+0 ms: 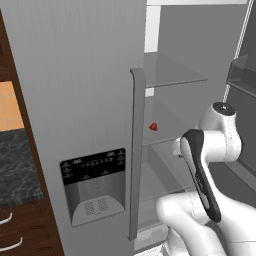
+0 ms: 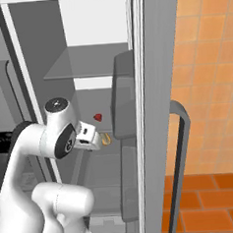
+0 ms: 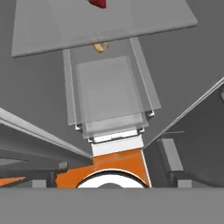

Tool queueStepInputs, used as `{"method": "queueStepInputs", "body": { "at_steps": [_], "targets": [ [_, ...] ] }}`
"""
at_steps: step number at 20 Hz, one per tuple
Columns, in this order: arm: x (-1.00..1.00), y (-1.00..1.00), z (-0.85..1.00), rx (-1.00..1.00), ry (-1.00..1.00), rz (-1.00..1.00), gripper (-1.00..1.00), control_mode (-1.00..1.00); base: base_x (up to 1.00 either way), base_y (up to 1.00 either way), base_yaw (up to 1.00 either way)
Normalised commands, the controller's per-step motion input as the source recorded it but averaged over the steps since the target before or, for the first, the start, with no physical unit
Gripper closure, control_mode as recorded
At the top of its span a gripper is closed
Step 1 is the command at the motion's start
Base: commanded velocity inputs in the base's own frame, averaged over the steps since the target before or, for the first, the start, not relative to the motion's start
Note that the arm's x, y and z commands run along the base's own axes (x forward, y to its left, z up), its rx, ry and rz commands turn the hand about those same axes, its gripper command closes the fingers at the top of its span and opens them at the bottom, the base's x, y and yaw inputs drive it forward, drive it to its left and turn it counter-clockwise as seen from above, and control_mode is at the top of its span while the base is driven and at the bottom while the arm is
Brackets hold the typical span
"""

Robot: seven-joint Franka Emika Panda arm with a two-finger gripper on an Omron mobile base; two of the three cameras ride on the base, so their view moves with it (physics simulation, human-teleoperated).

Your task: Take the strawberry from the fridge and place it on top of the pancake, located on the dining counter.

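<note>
Inside the fridge (image 1: pixel 75 75), the strawberry (image 1: pixel 153 127) sat on a glass shelf (image 1: pixel 167 131). Near it, the gripper (image 2: pixel 96 139) stood open, holding nothing.

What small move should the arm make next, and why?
Probably tilt the hand up and reach toward the strawberry. It lies on a glass shelf inside the open fridge, untouched, and it sits at the top edge of the hand view, so the hand points below it.
</note>
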Motion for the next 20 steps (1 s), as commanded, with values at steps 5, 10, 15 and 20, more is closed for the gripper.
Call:
{"method": "queueStepInputs", "body": {
  "at_steps": [5, 10, 15, 20],
  "targets": [
    [0.88, 0.11, 0.0, 0.0, -0.36, 0.27, -1.0, -1.0, 0.0, 0.0, 0.0],
    [0.79, 0.0, 0.0, 0.05, -0.21, 0.1, -1.0, -1.0, 0.0, 0.0, 0.0],
    [0.94, 0.08, 0.0, 0.01, 0.0, 0.01, -1.0, -1.0, 0.0, 0.0, 0.0],
    [0.7, 0.0, 0.14, 0.0, 0.04, 0.0, -1.0, -1.0, 0.0, 0.0, 0.0]
  ]
}}
